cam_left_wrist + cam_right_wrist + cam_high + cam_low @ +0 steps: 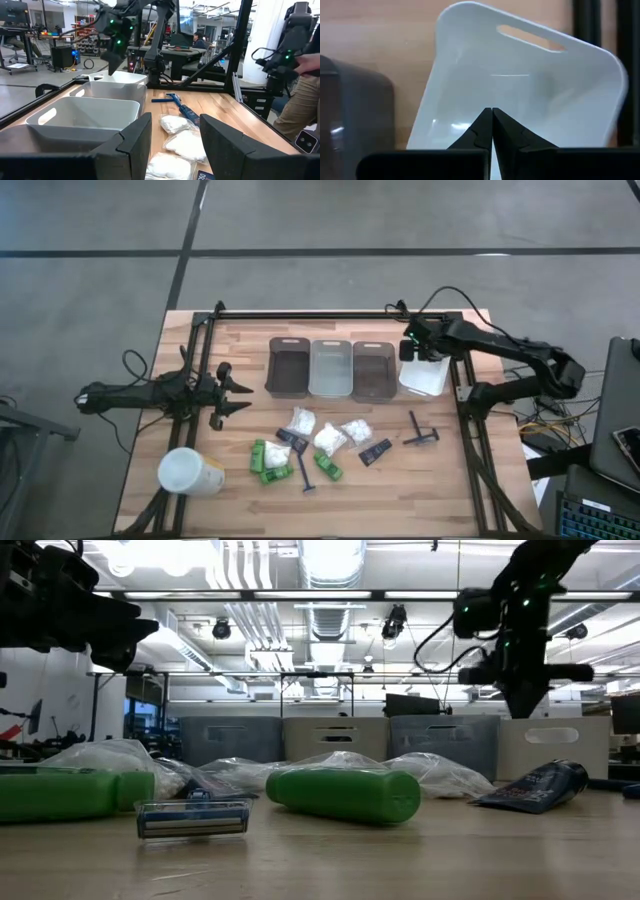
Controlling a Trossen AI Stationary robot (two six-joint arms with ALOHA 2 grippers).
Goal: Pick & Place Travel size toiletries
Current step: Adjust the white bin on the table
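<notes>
Robotics lab: ceiling ducts (330, 600), workbenches (195, 52), equipment.

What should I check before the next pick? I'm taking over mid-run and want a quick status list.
1. Right gripper empty: not ok, shut on the rim of the white bin.
2. White bin contents: ok, looks empty in the right wrist view.
3. White bin aligned with the other three bins: not ok, it sits skewed.
4. Toiletries within reach: ok, green bottles, packets, razors and tube lie in front of the bins.
5. Left gripper out of the way: ok, open, left of the bins.
6. Items tangled: cannot tell.
</notes>
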